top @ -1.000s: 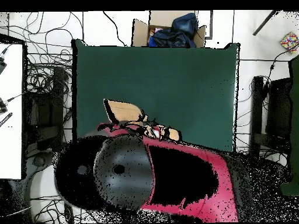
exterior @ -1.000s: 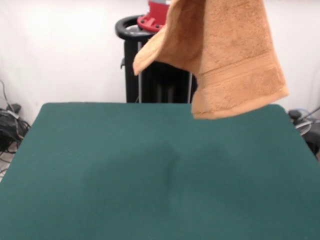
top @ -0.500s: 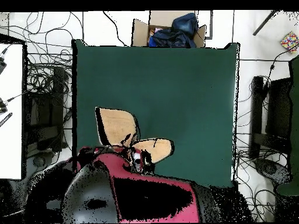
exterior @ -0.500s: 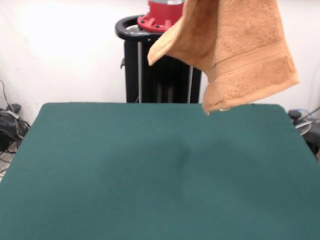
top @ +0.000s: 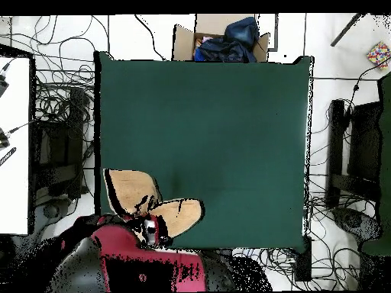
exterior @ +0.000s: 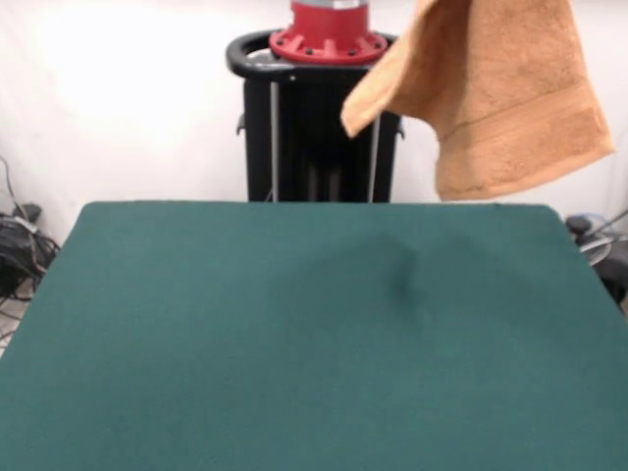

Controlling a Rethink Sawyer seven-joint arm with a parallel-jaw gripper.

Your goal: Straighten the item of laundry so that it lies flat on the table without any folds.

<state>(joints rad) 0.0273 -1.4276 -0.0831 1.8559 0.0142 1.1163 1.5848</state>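
Observation:
The light-orange terry towel (exterior: 510,98) hangs in the air above the table's far right corner in the front view, bunched at the top, with a woven band near its lower edge. The whole towel is off the dark green table (exterior: 294,334). Its top runs out of the picture, so the gripper is hidden in that view. In the overhead view the towel (top: 130,191) shows as two tan lobes over the table's (top: 214,122) lower left corner. My gripper (top: 153,227) sits between the lobes at the tip of the red arm, shut on the towel.
The black pedestal with a red mount on top stands behind the table's far edge. A cardboard box with dark cloth (top: 221,42) sits beyond the table's top edge in the overhead view. Cables (top: 61,114) lie on the floor at both sides.
The arm has carried the hanging towel sideways: to the right in the front view, toward the table's lower left corner in the overhead view. The towel has stayed at about the same height.

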